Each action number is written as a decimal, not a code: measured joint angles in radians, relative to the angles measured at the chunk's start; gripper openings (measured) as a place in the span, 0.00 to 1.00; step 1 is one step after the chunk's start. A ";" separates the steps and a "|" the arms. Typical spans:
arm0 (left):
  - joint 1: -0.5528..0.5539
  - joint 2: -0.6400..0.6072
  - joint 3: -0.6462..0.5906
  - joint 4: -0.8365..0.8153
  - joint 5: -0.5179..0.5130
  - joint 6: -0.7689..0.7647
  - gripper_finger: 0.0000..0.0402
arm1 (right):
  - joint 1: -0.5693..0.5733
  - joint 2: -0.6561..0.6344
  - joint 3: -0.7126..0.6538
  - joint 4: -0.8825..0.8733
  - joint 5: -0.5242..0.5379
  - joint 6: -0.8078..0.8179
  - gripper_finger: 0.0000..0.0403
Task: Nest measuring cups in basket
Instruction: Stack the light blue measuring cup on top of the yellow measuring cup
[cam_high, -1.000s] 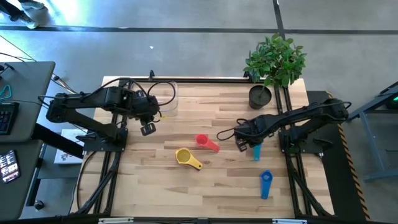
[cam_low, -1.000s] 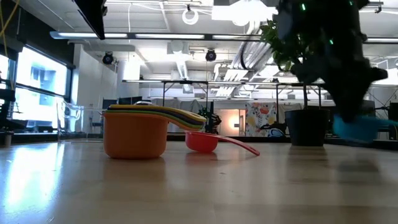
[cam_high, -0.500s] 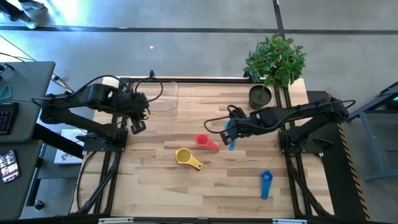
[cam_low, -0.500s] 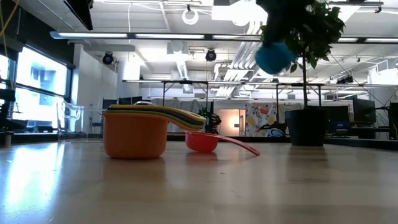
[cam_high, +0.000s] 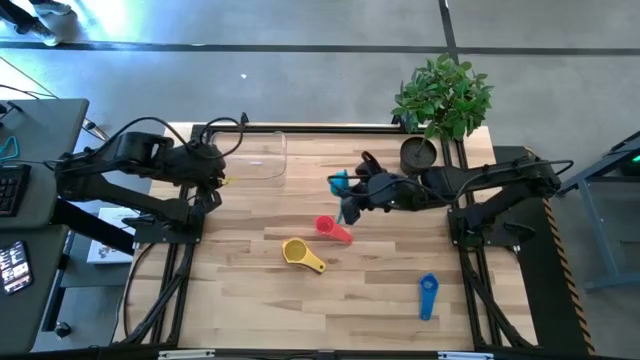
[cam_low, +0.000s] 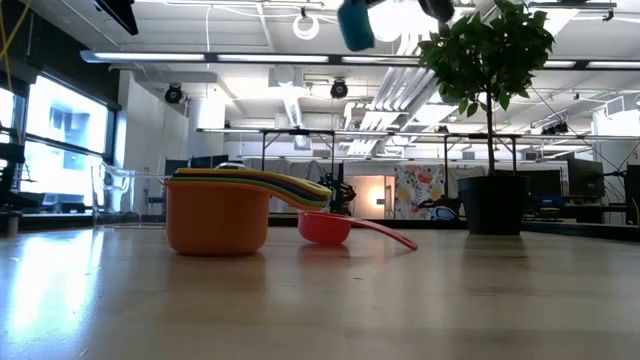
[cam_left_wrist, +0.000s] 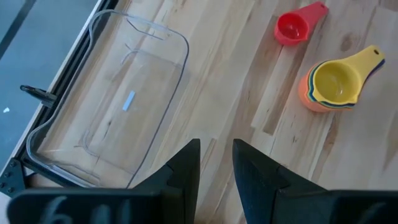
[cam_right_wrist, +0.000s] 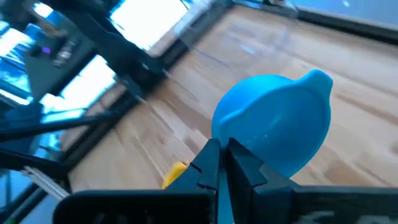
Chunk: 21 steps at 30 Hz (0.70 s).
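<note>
The light wooden plank table (cam_high: 260, 300) carries everything, and the clear rectangular plastic basket (cam_high: 255, 155) with rounded corners at its far left corner serves as the landmark. The basket is shallow and holds no cup.

The left arm reaches in from the basket's left side, and the left gripper (cam_high: 213, 181) hangs just beside the basket's near left corner. In the left wrist view its two dark fingers (cam_left_wrist: 186, 163) stand slightly parted with bare wood showing between them, holding nothing.

The right arm stretches from the side of the table opposite the basket toward the middle. The right gripper (cam_high: 347, 197) is raised above the table, well to the right of the basket, its fingers pressed together on the handle of a teal plastic measuring cup (cam_high: 341, 183). The right wrist view shows that cup's round bowl (cam_right_wrist: 273, 124) just past the fingertips, and the low view shows it high in the air (cam_low: 354, 22).

A dark round pot with a leafy green plant (cam_high: 440, 100) stands at the far corner opposite the basket.

A stack of nested plastic measuring cups, yellow on top and orange at the bottom (cam_high: 298, 252), sits on the wood nearer the front than the basket. A small red plastic measuring cup (cam_high: 329, 227) lies just beside that stack, between it and the right gripper. A blue plastic measuring cup (cam_high: 427, 293) lies alone, farthest from the basket.
</note>
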 joint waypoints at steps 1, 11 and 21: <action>0.000 -0.002 0.000 0.000 0.000 0.000 0.21 | 0.000 0.000 0.000 0.024 0.000 -0.020 0.00; 0.000 -0.006 0.000 0.000 0.000 0.010 0.21 | 0.000 0.034 0.001 0.423 -0.038 -0.287 0.00; 0.000 -0.006 0.000 0.000 0.000 0.010 0.21 | -0.013 0.100 0.001 0.496 -0.168 -0.208 0.00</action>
